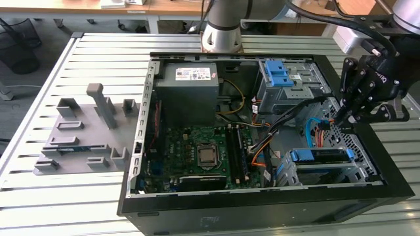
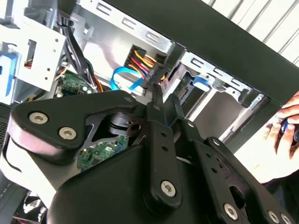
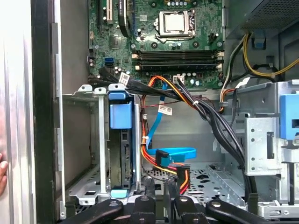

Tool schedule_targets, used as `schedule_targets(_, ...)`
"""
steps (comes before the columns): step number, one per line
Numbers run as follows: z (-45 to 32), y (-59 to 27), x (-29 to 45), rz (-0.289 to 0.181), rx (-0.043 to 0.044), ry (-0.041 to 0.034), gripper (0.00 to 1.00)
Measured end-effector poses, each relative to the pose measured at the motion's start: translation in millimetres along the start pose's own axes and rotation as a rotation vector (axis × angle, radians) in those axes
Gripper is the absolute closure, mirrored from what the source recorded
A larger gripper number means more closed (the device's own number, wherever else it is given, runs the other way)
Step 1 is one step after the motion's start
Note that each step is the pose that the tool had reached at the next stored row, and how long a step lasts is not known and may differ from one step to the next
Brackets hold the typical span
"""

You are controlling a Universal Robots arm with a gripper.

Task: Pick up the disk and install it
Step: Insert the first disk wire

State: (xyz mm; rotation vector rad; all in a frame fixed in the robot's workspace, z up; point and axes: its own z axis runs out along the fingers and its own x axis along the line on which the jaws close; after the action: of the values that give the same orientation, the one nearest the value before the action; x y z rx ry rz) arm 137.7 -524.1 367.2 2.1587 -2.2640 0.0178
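Disk (image 1: pixel 321 157) stands on its edge in a metal cage (image 1: pixel 357 169), low at the exterior view's right. The biggest thing is the slatted table (image 1: pixel 98 64), and the open black computer case (image 1: pixel 262 211) lies on it. Inside, the grey power box (image 1: pixel 190 96) sits in the upper middle of the frame, with the green board (image 1: pixel 190 147) below it. My claw (image 1: pixel 346 118) hangs at the exterior view's right, above the cage, seemingly holding a cable plug. Its fingers (image 2: pixel 156 100) look nearly closed, I think. A blue cable (image 3: pixel 180 153) lies near them.
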Motion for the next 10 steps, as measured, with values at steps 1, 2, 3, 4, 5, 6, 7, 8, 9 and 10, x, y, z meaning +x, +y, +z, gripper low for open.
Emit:
schedule_targets(1, 0.0, 0.0, -2.9, 0.0, -0.0006, 0.0015, 0.76)
schedule_targets(2, -0.1, -0.1, -5.4, 0.0, -0.0018, 0.0023, 0.76)
schedule_targets(3, 0.0, 0.0, -7.2, 0.0, -0.0029, 0.0023, 0.76)
schedule_targets(4, 0.1, -0.1, -9.1, 0.0, -0.0043, 0.0025, 0.76)
schedule_targets(5, 0.3, -0.3, -10.4, 0.0, -0.0061, 0.0026, 0.76)
schedule_targets(6, 0.6, -0.4, -11.3, 0.0, -0.0077, 0.0028, 0.76)
schedule_targets(7, 1.2, -0.5, -12.1, 0.0, -0.0095, 0.0028, 0.76)
schedule_targets(8, 1.7, -0.7, -12.7, 0.0, -0.0114, 0.0028, 0.76)
schedule_targets(9, 2.3, -0.8, -13.0, 0.0, -0.0132, 0.0028, 0.76)
schedule_targets(10, 2.9, -1.1, -13.5, 0.0, -0.0151, 0.003, 0.76)
